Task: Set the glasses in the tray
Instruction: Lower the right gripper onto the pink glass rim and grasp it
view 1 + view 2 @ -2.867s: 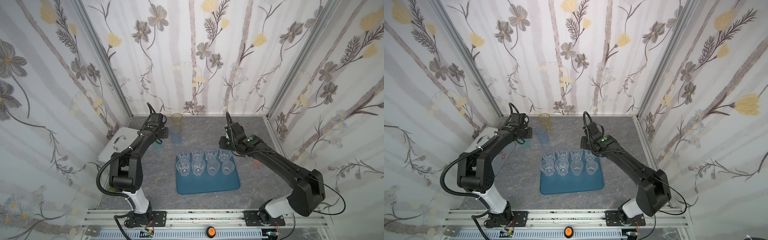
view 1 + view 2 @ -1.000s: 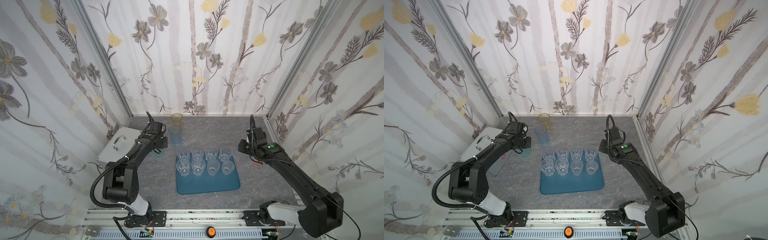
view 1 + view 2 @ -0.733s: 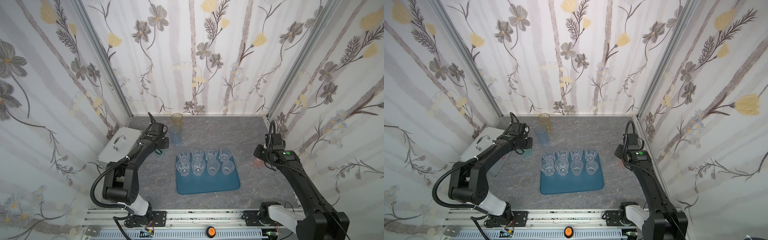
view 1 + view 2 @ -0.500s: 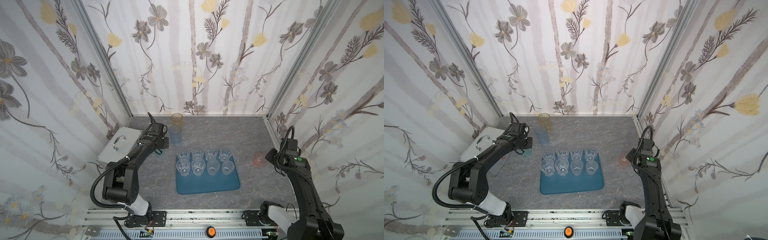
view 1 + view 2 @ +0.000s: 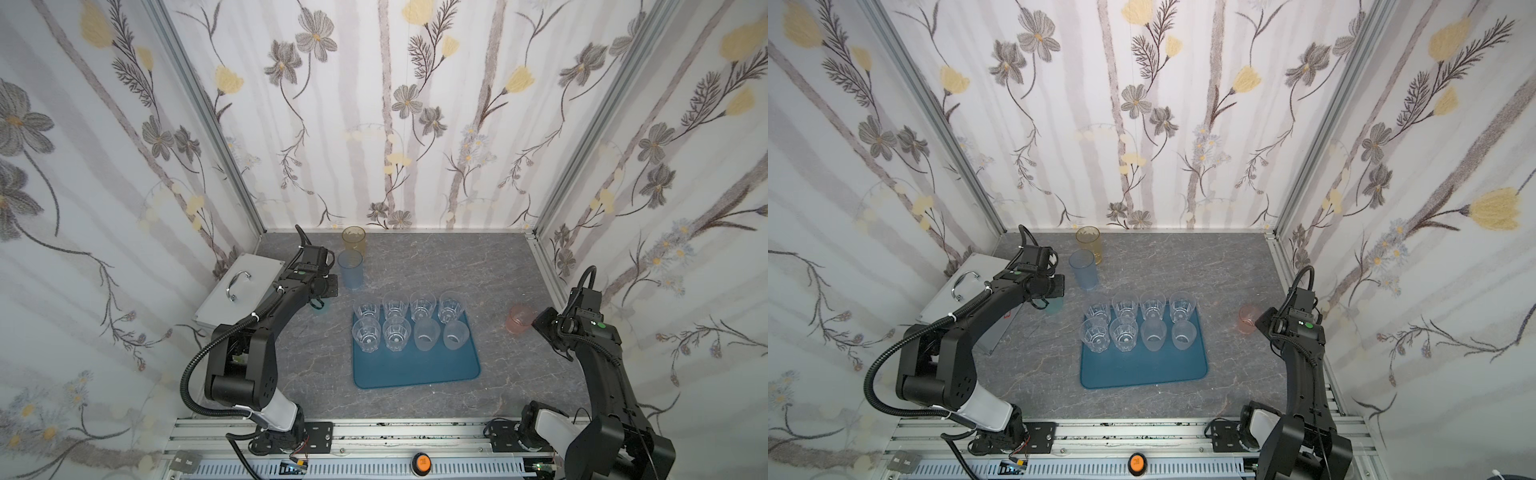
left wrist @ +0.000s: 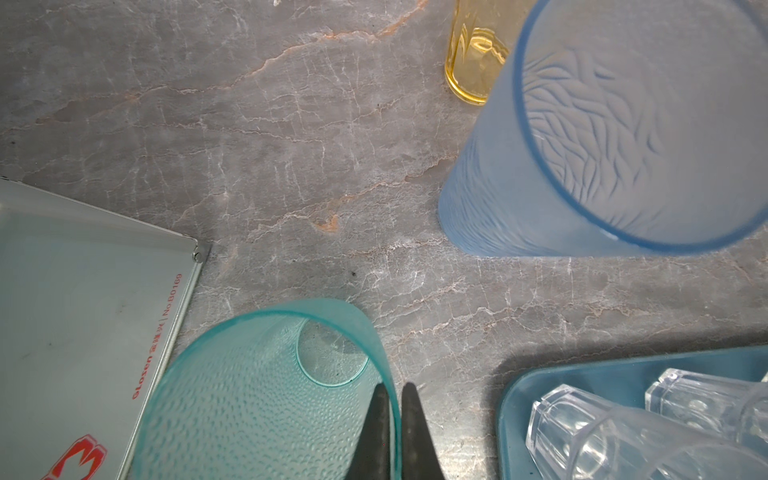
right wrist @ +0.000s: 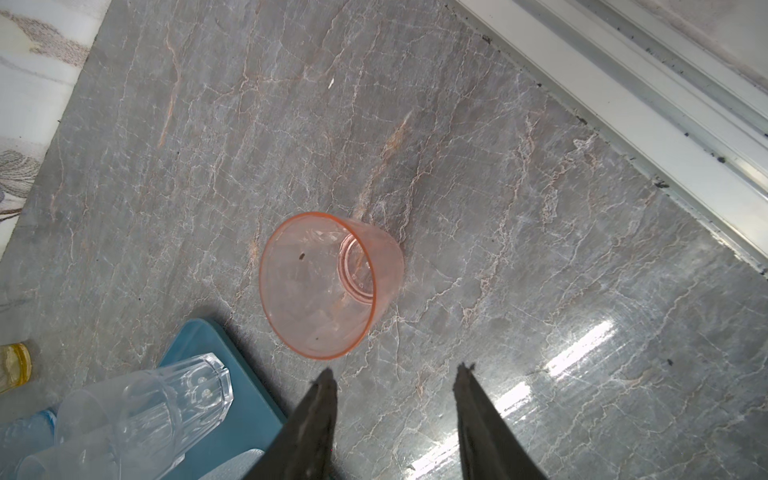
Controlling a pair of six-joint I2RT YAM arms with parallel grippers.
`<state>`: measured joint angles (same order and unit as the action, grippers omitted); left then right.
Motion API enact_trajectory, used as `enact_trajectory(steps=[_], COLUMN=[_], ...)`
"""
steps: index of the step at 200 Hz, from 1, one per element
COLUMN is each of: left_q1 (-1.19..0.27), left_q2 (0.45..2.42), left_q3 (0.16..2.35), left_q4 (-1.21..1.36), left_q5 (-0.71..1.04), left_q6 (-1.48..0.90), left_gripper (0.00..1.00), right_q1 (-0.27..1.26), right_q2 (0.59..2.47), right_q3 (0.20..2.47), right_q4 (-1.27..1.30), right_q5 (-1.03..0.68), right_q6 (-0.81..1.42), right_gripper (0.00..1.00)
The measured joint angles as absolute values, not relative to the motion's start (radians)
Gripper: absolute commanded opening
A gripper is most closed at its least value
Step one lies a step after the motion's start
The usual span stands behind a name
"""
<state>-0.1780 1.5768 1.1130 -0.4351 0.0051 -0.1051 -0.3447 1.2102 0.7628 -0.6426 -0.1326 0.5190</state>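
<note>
The teal-blue tray (image 5: 415, 370) lies mid-table and holds several clear faceted glasses (image 5: 366, 334) and two frosted white ones (image 5: 427, 334) in two rows at its far end. My left gripper (image 6: 392, 390) is shut on the rim of a teal glass (image 6: 266, 395), one finger inside the wall and one outside, just left of the tray (image 6: 623, 374). A blue glass (image 5: 350, 270) and an amber glass (image 5: 353, 241) stand behind it. A pink glass (image 7: 328, 286) stands on the table right of the tray. My right gripper (image 7: 395, 374) is open just short of it, holding nothing.
A silver metal case (image 5: 241, 291) with a handle lies at the left, close to the teal glass. An aluminium frame rail (image 7: 623, 104) runs along the table's right edge near the pink glass (image 5: 1249, 318). Flowered walls close three sides.
My right arm has swung from the tray's far right corner out to the pink glass, and its jaws have spread wider. My left gripper has moved a little and come down, and has closed on the rim of the teal glass.
</note>
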Motion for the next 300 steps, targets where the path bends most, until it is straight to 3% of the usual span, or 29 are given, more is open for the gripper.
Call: enact_trajectory(steps=[70, 119, 170, 255, 300], left_q1=[-0.184, -0.202, -0.208, -0.228, -0.230], left_q2=[1.522, 1.521, 1.515, 1.515, 1.519], left_q3=[1.079, 1.068, 1.056, 1.039, 1.042], left_q4=[-0.451, -0.445, -0.433, -0.407, -0.408], left_q5=[0.022, 0.030, 0.029, 0.021, 0.019], left_q6=[-0.113, -0.120, -0.128, -0.132, -0.132], left_gripper=[0.00, 0.00, 0.01, 0.03, 0.03], right_q1=[-0.336, -0.250, -0.301, -0.306, -0.305], right_q2=[1.186, 1.190, 1.207, 1.311, 1.267], right_q3=[0.768, 0.798, 0.732, 0.688, 0.702], right_q4=[-0.629, -0.631, -0.613, -0.510, -0.509], right_q5=[-0.131, -0.104, -0.073, -0.163, -0.169], right_q6=[0.507, 0.505, 0.505, 0.508, 0.508], right_gripper=[0.50, 0.50, 0.49, 0.42, 0.45])
